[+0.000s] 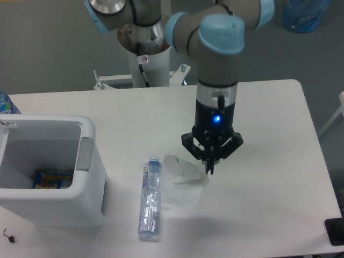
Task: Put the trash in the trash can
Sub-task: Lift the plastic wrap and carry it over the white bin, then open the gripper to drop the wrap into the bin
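A clear blue-tinted plastic bottle [150, 199] lies lengthwise on the white table, cap pointing away, just right of the trash can. The trash can [86, 153] is a white boxy bin at the left with a grey panel on its right rim. My gripper [209, 164] points down at a slant to the right of the bottle, above the table. It is shut on one corner of the thin whitish plastic sheet [181, 173], which hangs out to its left over the table. The sheet's shadow falls on the table beside the bottle.
A colourful wrapper [51, 178] lies inside the bin. Part of another blue bottle [5, 103] shows at the left edge. A blue bag [303, 13] sits on the floor at top right. A black object [336, 231] is at the table's front right corner.
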Available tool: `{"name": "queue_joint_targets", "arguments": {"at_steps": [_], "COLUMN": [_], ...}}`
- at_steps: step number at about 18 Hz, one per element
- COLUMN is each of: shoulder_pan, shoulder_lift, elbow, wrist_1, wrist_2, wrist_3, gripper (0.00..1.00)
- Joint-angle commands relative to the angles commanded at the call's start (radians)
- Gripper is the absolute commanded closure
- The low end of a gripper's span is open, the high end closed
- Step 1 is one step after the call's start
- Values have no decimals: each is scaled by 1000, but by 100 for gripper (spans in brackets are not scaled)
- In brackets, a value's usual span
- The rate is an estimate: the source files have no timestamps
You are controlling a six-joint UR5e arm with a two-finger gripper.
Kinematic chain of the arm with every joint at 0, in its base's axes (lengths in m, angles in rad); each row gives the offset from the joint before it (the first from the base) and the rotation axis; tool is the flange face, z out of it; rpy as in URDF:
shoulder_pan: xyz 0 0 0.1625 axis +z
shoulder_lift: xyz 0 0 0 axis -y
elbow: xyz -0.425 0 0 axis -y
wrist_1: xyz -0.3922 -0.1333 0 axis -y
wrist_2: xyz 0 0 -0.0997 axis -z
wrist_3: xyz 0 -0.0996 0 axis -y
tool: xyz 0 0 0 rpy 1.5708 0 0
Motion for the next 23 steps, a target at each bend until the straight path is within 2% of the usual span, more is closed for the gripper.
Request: {"name": "queue_joint_targets", "arguments": {"at_steps": [5, 8, 16, 18, 19, 20, 21, 22, 23], "shoulder_pan": [-67, -133, -334, -356, -367, -377, -382, -384, -384], "shoulder_lift": [84, 124, 131, 129, 127, 126, 126, 127, 129], "elbow": [12, 0, -75, -80, -83, -90, -96, -106, -115], "wrist_1": [3, 2, 5, 5, 3, 5, 5, 5, 5], "wrist_2": [-5, -5, -3, -3, -3, -3, -3, -3, -3], "wrist_3": [-123, -131, -126, -129, -129, -125, -125, -125, -125], "gripper": [96, 96, 96, 96, 93, 85, 80, 79, 71]}}
